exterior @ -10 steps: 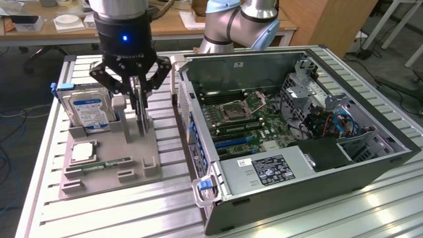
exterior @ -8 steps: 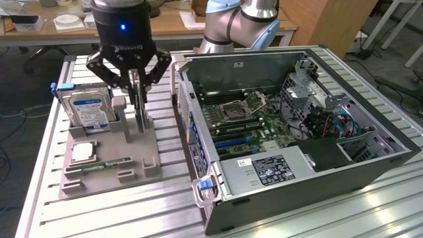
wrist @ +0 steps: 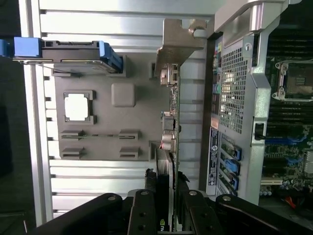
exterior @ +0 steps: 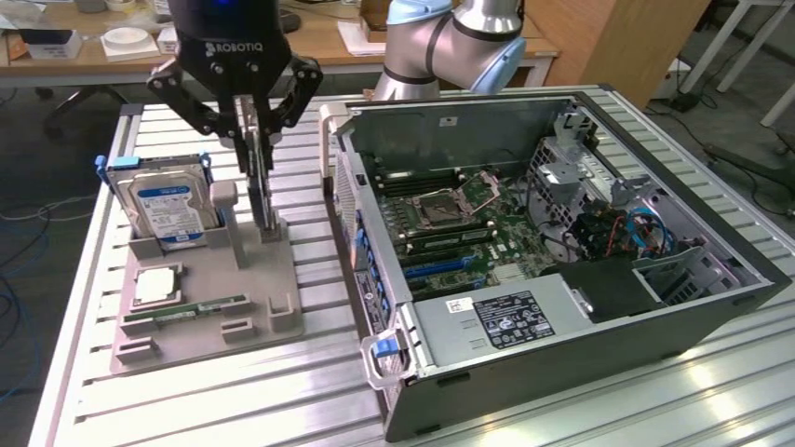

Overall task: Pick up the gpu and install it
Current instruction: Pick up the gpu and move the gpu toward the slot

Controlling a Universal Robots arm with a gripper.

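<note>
End effector [exterior: 255,140]: upper left of exterior view, pinching gpu [exterior: 263,205] upright in tray [exterior: 199,279] slot; card's top hidden between fingers, arm cropped.

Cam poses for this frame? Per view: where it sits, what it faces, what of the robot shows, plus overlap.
Exterior view: off the arm, raised, angled down at the table; shows that arm and the claw closed on the gpu.
Wrist view: on the wrist, looking down past the claw along the gpu's edge.
Shared: gpu, hard drive, grey tray, PC case.
</note>
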